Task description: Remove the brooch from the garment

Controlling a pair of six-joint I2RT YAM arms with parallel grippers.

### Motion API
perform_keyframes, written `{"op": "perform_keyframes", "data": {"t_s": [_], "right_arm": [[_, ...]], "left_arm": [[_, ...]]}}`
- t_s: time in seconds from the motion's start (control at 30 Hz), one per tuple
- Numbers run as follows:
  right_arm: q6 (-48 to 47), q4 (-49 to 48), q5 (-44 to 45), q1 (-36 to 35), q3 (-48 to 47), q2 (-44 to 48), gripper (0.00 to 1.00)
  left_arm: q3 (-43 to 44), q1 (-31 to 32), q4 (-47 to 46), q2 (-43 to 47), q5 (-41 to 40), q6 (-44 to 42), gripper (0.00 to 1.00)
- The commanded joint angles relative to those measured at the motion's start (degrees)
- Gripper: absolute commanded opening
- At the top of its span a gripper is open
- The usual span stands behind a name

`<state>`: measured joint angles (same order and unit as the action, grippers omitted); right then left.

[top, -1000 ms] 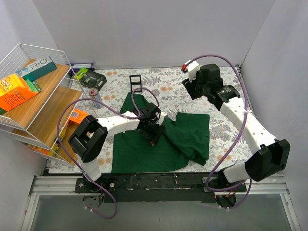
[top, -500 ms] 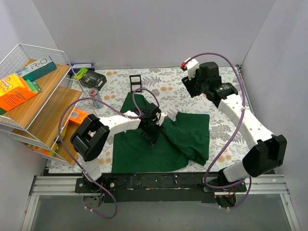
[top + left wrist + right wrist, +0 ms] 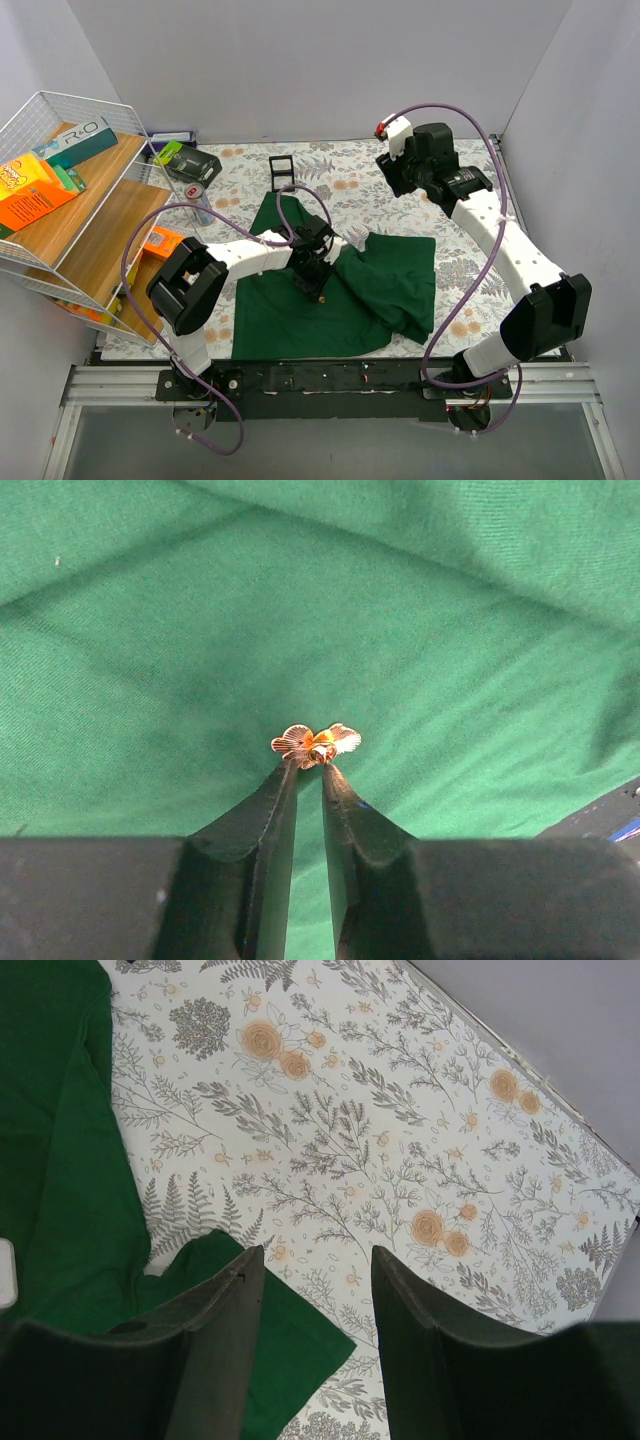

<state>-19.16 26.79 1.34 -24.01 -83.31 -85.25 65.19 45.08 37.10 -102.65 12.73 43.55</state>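
Observation:
The garment [image 3: 345, 300] is a dark green T-shirt, rumpled on the flowered table cover. It fills the left wrist view [image 3: 300, 620]. The brooch [image 3: 316, 743] is small and gold with two fanned wings, and it lies against the cloth. My left gripper [image 3: 310, 766] is down on the shirt's middle [image 3: 314, 284]. Its jaws stand almost together, the tips closing at the brooch's near edge. My right gripper [image 3: 310, 1260] is open and empty. It hangs high over the table's back right [image 3: 392, 180], above the shirt's edge [image 3: 60, 1190].
A wire rack [image 3: 60, 120] with wooden shelves and boxes stands at the left. Small dark boxes [image 3: 190, 163] and a black frame stand [image 3: 281, 166] sit at the back. The flowered cover [image 3: 400, 1130] lies bare beyond the shirt.
My right gripper has drifted a little back. My left gripper stays low on the shirt, shifted only slightly.

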Motion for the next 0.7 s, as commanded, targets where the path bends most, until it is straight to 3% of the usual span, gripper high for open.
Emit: {"op": "perform_keyframes", "data": {"t_s": [0.0,0.13,0.3,0.4,0.6,0.67], "right_arm": [[0.9,-2.4,-0.6,0.2,-3.5,-0.9,0.54],[1.0,-2.3,-0.9,0.2,-3.9,-1.1,0.54],[1.2,-2.1,-0.9,0.2,-3.0,-0.9,0.54],[1.4,-1.7,-0.9,0.2,-2.3,-0.3,0.54],[-3.4,2.4,-10.3,-1.3,1.9,1.7,0.52],[-5.7,1.9,-12.1,-3.2,9.3,3.3,0.53]], "left_arm": [[0.5,-0.6,0.3,0.5,1.2,-1.5,0.15],[1.3,-1.6,-0.3,0.5,3.6,-1.6,0.12],[2.4,-2.5,-0.7,-0.2,8.4,-2.2,0.0],[2.0,-3.9,-1.8,1.0,11.9,-1.5,0.0],[2.8,-7.5,-1.0,3.6,14.5,0.0,0.0],[2.8,-9.7,0.3,5.2,13.2,0.6,0.24]]}}
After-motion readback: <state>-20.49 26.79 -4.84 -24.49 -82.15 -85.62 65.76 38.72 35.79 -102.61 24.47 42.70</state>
